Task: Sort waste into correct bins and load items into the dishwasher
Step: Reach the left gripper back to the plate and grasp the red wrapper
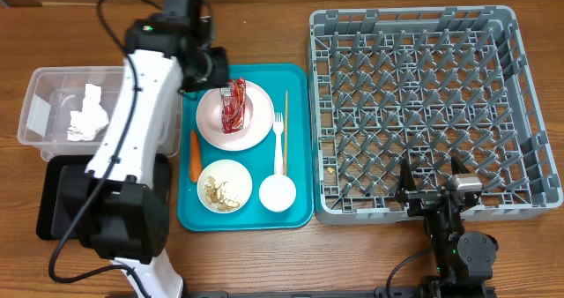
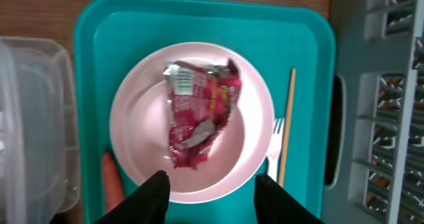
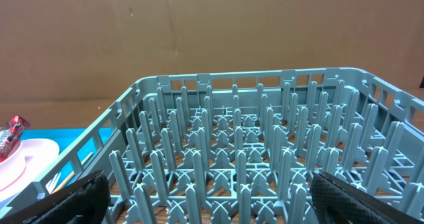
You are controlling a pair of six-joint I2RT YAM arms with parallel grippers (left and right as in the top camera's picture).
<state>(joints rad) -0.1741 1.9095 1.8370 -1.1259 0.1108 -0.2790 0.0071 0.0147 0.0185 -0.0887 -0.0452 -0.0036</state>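
A red snack wrapper (image 1: 233, 103) lies on the pale pink plate (image 1: 216, 122) on the teal tray; both show in the left wrist view, wrapper (image 2: 199, 111) and plate (image 2: 139, 118). My left gripper (image 2: 211, 196) is open and empty above the plate's far side. An orange carrot (image 1: 195, 153) lies left of the plate. A white bowl with crumbly scraps (image 1: 224, 186), a white cup (image 1: 278, 193), a white fork (image 1: 278, 139) and a thin wooden stick (image 1: 285, 117) are on the tray. White napkins (image 1: 86, 115) lie in the clear tub (image 1: 40, 86). My right gripper (image 1: 432, 182) is open at the grey rack's (image 1: 520, 86) front edge.
A black tray (image 1: 53, 201) sits below the clear tub, partly hidden by my left arm. The teal tray (image 1: 295, 214) lies between the bins and the rack. The rack (image 3: 252, 151) fills the right wrist view, with the plate's edge (image 3: 26, 159) at left.
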